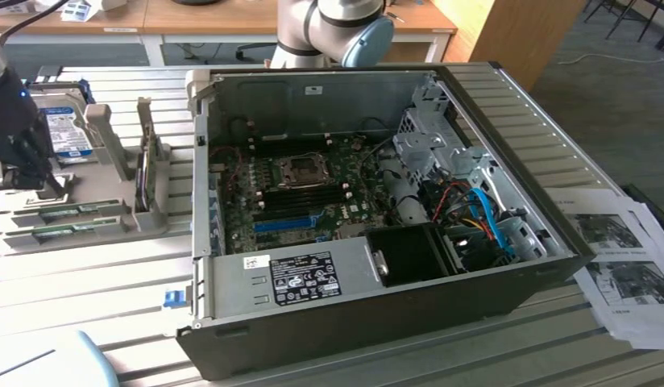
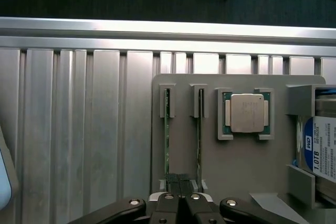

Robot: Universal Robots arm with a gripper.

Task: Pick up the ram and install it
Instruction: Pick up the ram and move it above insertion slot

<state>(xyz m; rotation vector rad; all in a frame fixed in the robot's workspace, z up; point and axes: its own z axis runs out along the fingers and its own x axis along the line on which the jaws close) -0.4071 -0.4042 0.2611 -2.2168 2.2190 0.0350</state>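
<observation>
Your pickup has not happened yet. The ram (image 2: pixel 167 129) stands on edge in its groove in the grey parts holder (image 2: pixel 210 150), and a second stick (image 2: pixel 199 135) stands in the next groove of the holder, just beside it. The gripper (image 2: pixel 180 179) hangs over one end of those two grooves, with its jaws together and nothing between them. The tips sit between the two sticks, so you cannot tell which one they are meant for.

Also on the holder are a processor (image 2: pixel 247 113) and, at its edge, a hard drive (image 2: pixel 321 150). The open computer case (image 1: pixel 364 322) lies on the desk (image 1: pixel 117 274), close beside the holder. Both lifting the ram and seating it on the motherboard (image 1: pixel 300 193) are left to do.
</observation>
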